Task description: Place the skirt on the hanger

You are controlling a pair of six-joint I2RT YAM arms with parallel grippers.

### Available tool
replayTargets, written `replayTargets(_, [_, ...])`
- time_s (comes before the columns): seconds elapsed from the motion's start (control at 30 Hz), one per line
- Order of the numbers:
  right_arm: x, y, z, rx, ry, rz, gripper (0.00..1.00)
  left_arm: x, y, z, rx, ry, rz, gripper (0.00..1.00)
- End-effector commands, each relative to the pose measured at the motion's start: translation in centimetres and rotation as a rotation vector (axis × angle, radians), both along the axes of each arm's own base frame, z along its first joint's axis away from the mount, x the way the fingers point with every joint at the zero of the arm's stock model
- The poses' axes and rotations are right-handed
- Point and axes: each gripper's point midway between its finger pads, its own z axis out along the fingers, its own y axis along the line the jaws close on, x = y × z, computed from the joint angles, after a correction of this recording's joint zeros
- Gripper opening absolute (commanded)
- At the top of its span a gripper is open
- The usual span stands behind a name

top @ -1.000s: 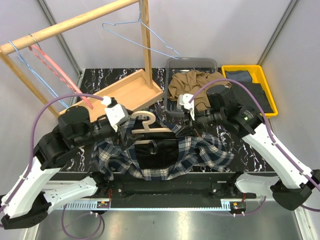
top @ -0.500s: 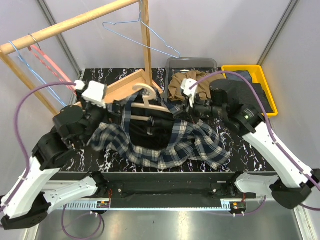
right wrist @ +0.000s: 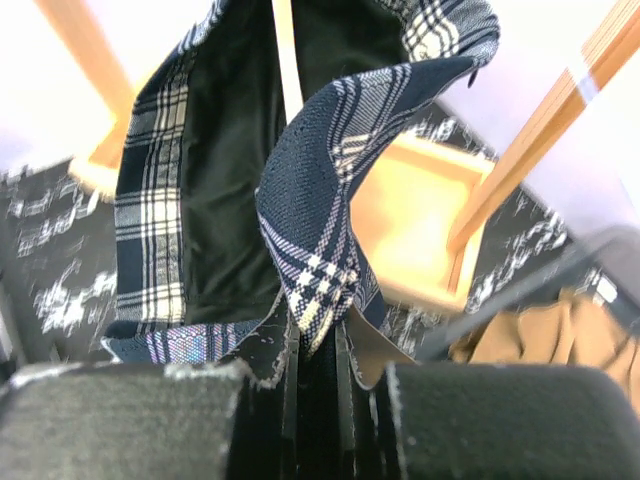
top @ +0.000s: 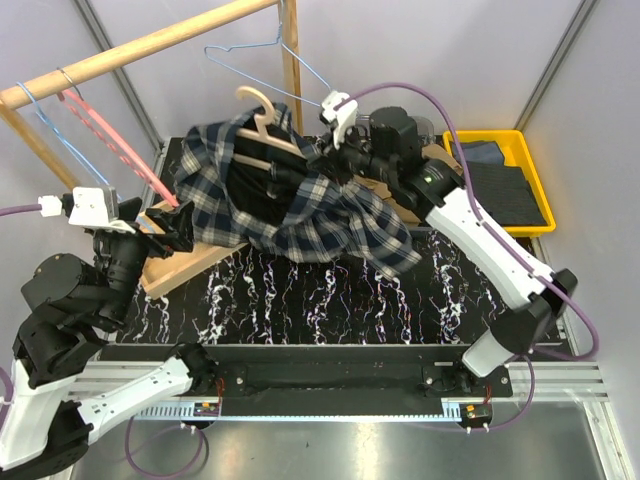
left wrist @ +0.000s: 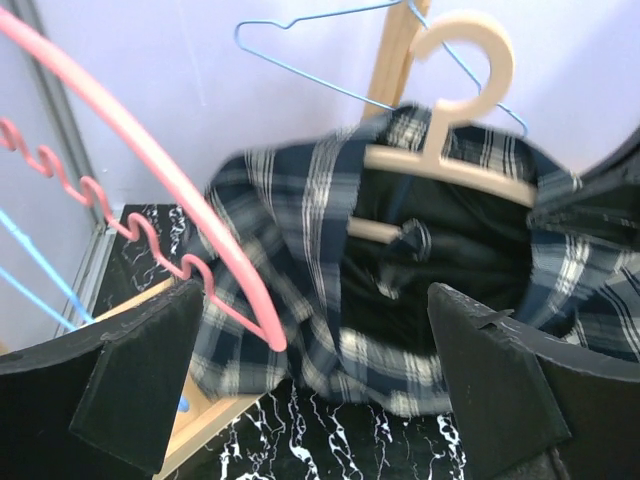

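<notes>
The right pincer (right wrist: 315, 365) is clamped on a fold of the woven blue-and-white plaid skirt (top: 300, 205), which drapes from a thick pale wooden hanger (left wrist: 455, 165) above the table's far edge. The left pincer (left wrist: 320, 385) gapes wide and empty near a wavy pink hanger (left wrist: 150, 190). The thin blue wire hanger (left wrist: 300, 70) hangs from the wooden rack (top: 130, 50) against pale walls, over the black, white-veined marble table (top: 330, 300). The crumpled tan cloth (right wrist: 565, 340) lies in a grey tub (right wrist: 520, 297) toward the far edge, dark cloth (top: 510, 185) fills the yellow tray (top: 455, 138) in the far right corner, and a shallow wooden tray (top: 185, 265) sits far left.
</notes>
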Motion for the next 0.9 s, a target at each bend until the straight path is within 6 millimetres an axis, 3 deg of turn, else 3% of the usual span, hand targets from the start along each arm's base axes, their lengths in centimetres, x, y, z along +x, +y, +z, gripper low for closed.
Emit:
replayTargets(0.0, [1.6,0.9,13.5,0.316,-0.275,-0.041,0.00,-0.2,1.9,0.4,-0.070,-0.007,0.088,0.99])
replayTargets(0.07, [2.8,1.7,13.6,0.332,-0.271,-0.050,0.00,-0.4,2.1,0.1,-0.079,-0.001,0.093,0.99])
replayTargets(0.1, [2.8,1.8,15.1,0.369,-0.290,-0.049,0.00,-0.5,2.2,0.0,-0.085,-0.002,0.094,0.99])
replayTargets(0.13, [3.6,2.5,14.6,0.370,-0.277,-0.051,0.00,-0.4,2.1,-0.3,-0.085,0.005,0.094,0.99])
replayTargets(0.23, [4.6,3.9,15.5,0.407,-0.269,-0.034,0.00,-0.6,2.3,-0.8,-0.090,0.014,0.096,0.99])
replayTargets(0.27, [4.6,3.8,17.0,0.438,-0.283,-0.034,0.00,-0.6,2.4,-1.1,-0.090,0.018,0.097,0.99])
replayTargets(0.3, [5.4,4.6,16.1,0.439,-0.259,-0.032,0.00,-0.7,2.5,-1.2,-0.092,0.020,0.100,0.99])
replayTargets(0.37, [5.5,4.9,17.7,0.471,-0.281,-0.025,0.00,-0.8,2.5,-1.5,-0.094,0.024,0.098,0.99])
replayTargets(0.43, [6.4,5.9,17.1,0.493,-0.247,-0.027,0.00,-0.8,2.4,-1.6,-0.098,0.027,0.095,0.99])
replayTargets(0.47, [6.0,5.8,18.5,0.521,-0.269,-0.022,0.00,-0.8,2.4,-1.8,-0.098,0.028,0.093,0.99])
replayTargets(0.53, [7.0,6.5,18.1,0.524,-0.264,-0.036,0.00,-0.8,2.3,-2.0,-0.099,0.034,0.090,0.99])
replayTargets(0.57, [6.7,6.3,19.3,0.544,-0.282,-0.038,0.00,-0.8,2.2,-2.1,-0.099,0.035,0.089,0.99])
replayTargets(0.63, [7.9,7.0,18.3,0.535,-0.269,-0.059,0.00,-0.7,2.1,-2.2,-0.097,0.039,0.087,0.99])
replayTargets(0.67, [7.8,6.8,19.0,0.553,-0.281,-0.064,0.00,-0.6,2.1,-2.3,-0.095,0.041,0.087,0.99])
replayTargets(0.87, [9.5,8.5,15.9,0.517,-0.236,-0.067,0.00,-0.6,2.0,-2.5,-0.089,0.045,0.089,0.99])
